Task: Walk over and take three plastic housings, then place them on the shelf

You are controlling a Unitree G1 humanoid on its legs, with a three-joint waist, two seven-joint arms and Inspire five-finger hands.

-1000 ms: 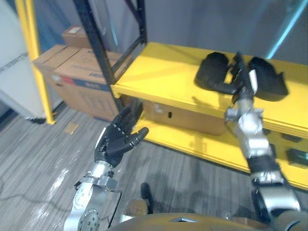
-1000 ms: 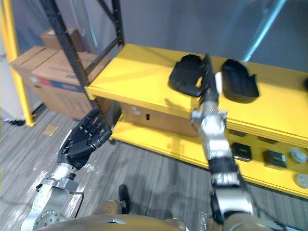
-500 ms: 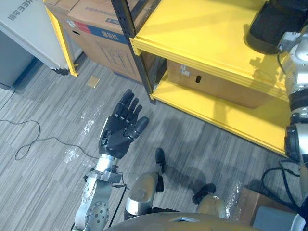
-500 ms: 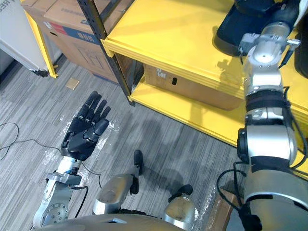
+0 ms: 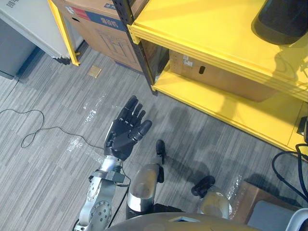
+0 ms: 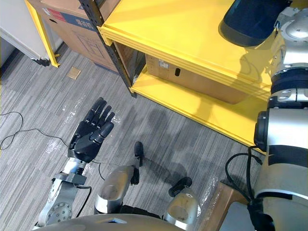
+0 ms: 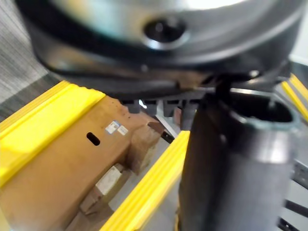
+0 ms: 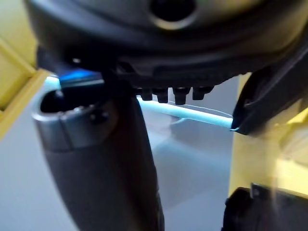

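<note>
In the left eye view the left hand (image 5: 126,134) hangs palm up over the grey floor (image 5: 53,163), well out from the shelf (image 5: 192,24), fingers straight and spread, holding nothing, with bare floor on every side of it. One black housing (image 5: 281,19) lies on the shelf's upper board, set back from the front edge, with a wide stretch of bare yellow between it and the shelf's black post (image 5: 137,45). A cardboard box (image 5: 216,79) sits under that board, on the lower one, back from its front lip. A bigger box (image 5: 94,21) stands on the floor just beyond the post. In the right eye view the right arm (image 6: 288,134) rises past the shelf's front edges, its wrist just beside the housing; whether they touch I cannot tell. In the left wrist view the thumb (image 7: 236,168) stands well apart from the short row of fingers, and past them lie the shelf's yellow edges and the box. In the right wrist view the right hand (image 8: 144,38) has its thumb apart from the fingers with nothing between, and yellow shelf edges show beside it.
</note>
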